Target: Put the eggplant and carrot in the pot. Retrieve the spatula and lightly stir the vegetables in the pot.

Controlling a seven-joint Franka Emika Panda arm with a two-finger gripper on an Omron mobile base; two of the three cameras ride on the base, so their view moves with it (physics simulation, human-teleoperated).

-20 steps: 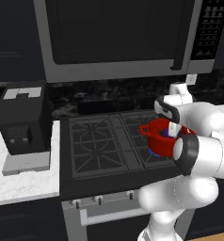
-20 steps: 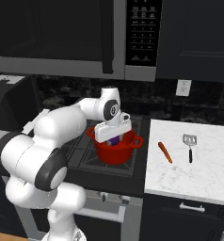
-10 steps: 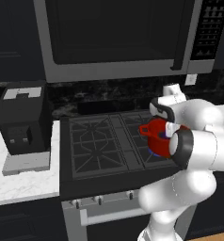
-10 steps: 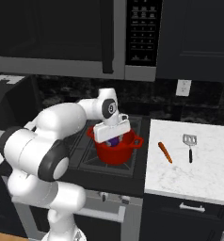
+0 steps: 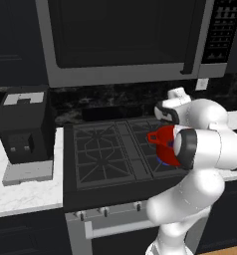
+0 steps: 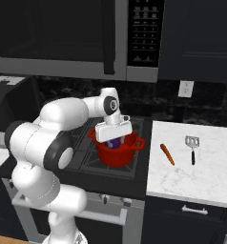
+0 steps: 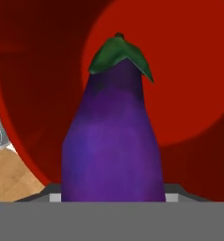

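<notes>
From the right base view I see the pot point(image 6: 116, 151) mouth occupied by the gripper point(image 6: 114, 139) and the eggplant point(image 6: 114, 142) between its jaws. In the hand view the eggplant point(image 7: 111, 136) blocks the centre; red pot wall point(image 7: 34, 94) surrounds it. The microwave point(image 6: 77, 38) overhangs the stove point(image 5: 115, 154). On the worktop point(image 6: 201, 171), carrot point(image 6: 167, 154) and spatula point(image 6: 192, 147) lie apart, with open surface around them.

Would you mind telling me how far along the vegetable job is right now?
Nothing is finished yet. In hand: the pincer holds the eggplant just inside the red pot on the stove, not released. Left: the carrot and the spatula lie apart on the white counter beside the stove, so the carrot, fetching the spatula and stirring remain.
</notes>
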